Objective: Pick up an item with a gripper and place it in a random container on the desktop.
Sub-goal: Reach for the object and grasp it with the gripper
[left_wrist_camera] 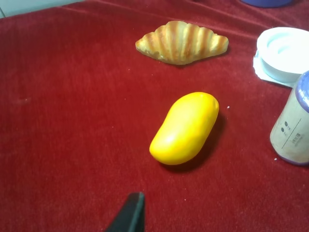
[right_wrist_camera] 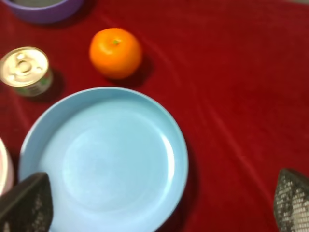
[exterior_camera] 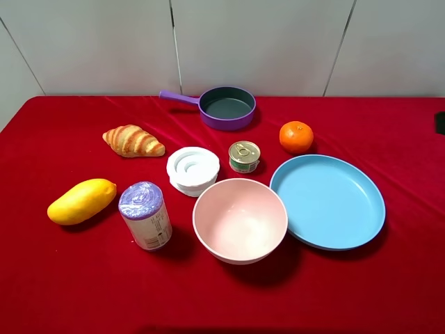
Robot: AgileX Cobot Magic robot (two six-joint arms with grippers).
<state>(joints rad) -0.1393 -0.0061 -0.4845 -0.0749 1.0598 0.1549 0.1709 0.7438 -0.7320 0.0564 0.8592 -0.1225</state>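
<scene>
The item, a canister [exterior_camera: 145,214] with a lilac speckled top and a white label, stands upright on the red desktop [exterior_camera: 62,278] at front left. It also shows at the edge of the left wrist view [left_wrist_camera: 293,123]. The container, a purple saucepan [exterior_camera: 226,106] with a dark grey inside, sits at the back centre with its handle pointing left. Its rim shows in the right wrist view [right_wrist_camera: 43,7]. No arm reaches over the table in the high view. Of my left gripper only one dark fingertip [left_wrist_camera: 131,212] shows, near the mango. My right gripper [right_wrist_camera: 159,198] is wide open and empty above the blue plate.
A mango [exterior_camera: 81,201] and a croissant [exterior_camera: 133,140] lie at left. A white ridged jar [exterior_camera: 192,169], a gold-lidded tin [exterior_camera: 244,156] and a pink bowl [exterior_camera: 240,220] sit in the middle. A blue plate [exterior_camera: 327,201] and an orange [exterior_camera: 296,136] are at right.
</scene>
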